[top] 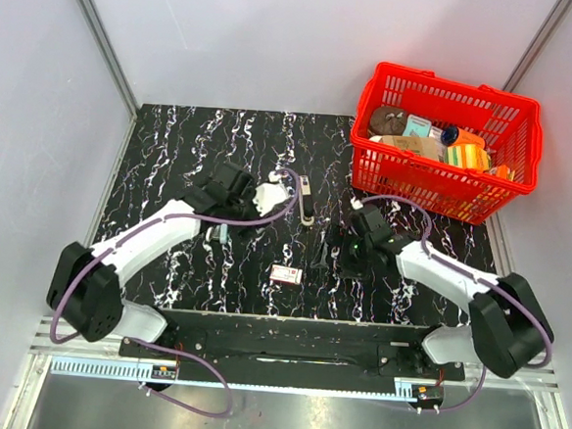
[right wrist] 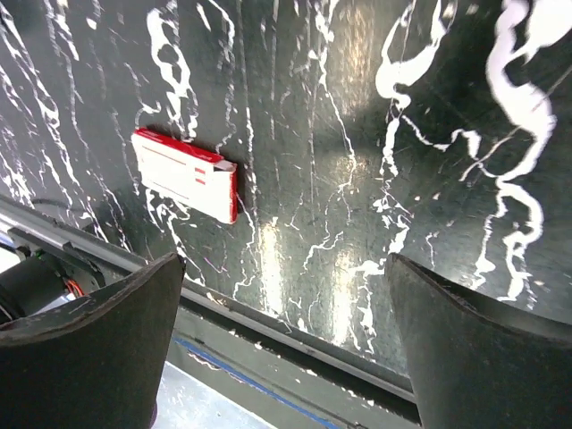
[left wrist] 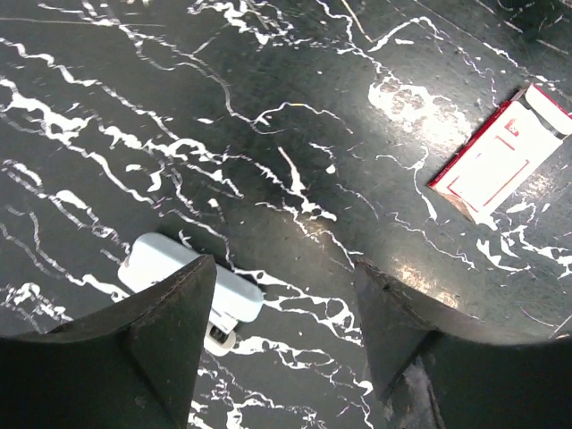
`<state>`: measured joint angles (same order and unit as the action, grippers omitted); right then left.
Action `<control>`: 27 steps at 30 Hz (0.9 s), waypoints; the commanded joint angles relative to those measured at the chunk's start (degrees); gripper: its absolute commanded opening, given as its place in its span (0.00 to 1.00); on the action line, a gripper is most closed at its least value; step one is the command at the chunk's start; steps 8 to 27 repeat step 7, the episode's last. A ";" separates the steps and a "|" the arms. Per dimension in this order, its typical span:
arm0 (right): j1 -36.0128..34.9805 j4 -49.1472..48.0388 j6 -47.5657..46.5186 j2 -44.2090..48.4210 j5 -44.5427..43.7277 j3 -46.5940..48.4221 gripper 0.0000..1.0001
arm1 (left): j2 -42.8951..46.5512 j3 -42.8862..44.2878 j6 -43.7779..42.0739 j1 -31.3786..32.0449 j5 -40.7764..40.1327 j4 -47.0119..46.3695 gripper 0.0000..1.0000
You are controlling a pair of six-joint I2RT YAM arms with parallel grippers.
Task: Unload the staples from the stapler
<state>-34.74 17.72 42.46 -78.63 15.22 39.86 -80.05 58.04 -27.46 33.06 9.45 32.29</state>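
A long black-and-silver stapler (top: 308, 199) lies on the black marble table (top: 172, 157) near the middle, in no wrist view. A small light-blue and white tool (left wrist: 192, 279) lies under my left gripper (left wrist: 284, 262), half hidden by its left finger (left wrist: 170, 331); it also shows in the top view (top: 218, 234). The left gripper (top: 232, 211) is open and empty just above the table. A red-and-white staple box (top: 285, 273) lies flat towards the front; it shows in both wrist views (left wrist: 500, 156) (right wrist: 188, 174). My right gripper (right wrist: 286, 259) is open and empty, right of the box (top: 337, 255).
A red basket (top: 418, 175) with several packets stands at the back right. The table's front edge and a black rail (right wrist: 295, 335) run just below the right gripper. Grey walls close in the left, the back and the right.
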 commanded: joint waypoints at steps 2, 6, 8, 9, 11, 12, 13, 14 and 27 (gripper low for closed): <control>0.64 10.84 -6.77 6.38 -8.98 9.61 0.99 | 5.86 3.74 2.85 -4.13 1.97 4.79 0.70; 0.82 13.83 -9.23 6.21 -9.94 14.19 1.00 | 8.06 4.89 4.78 -9.75 5.04 5.59 0.70; 0.82 14.45 -10.02 6.21 -10.73 15.15 0.99 | 8.59 5.15 5.31 -11.86 5.83 5.59 0.71; 0.82 14.45 -10.02 6.21 -10.73 15.15 0.99 | 8.59 5.15 5.31 -11.86 5.83 5.59 0.71; 0.82 14.45 -10.02 6.21 -10.73 15.15 0.99 | 8.59 5.15 5.31 -11.86 5.83 5.59 0.71; 0.82 14.45 -10.02 6.21 -10.73 15.15 0.99 | 8.59 5.15 5.31 -11.86 5.83 5.59 0.71; 0.82 14.45 -10.02 6.21 -10.73 15.15 0.99 | 8.59 5.15 5.31 -11.86 5.83 5.59 0.71; 0.82 14.45 -10.02 6.21 -10.73 15.15 0.99 | 8.59 5.15 5.31 -11.86 5.83 5.59 0.71; 0.82 14.45 -10.02 6.21 -10.73 15.15 0.99 | 8.59 5.15 5.31 -11.86 5.83 5.59 0.71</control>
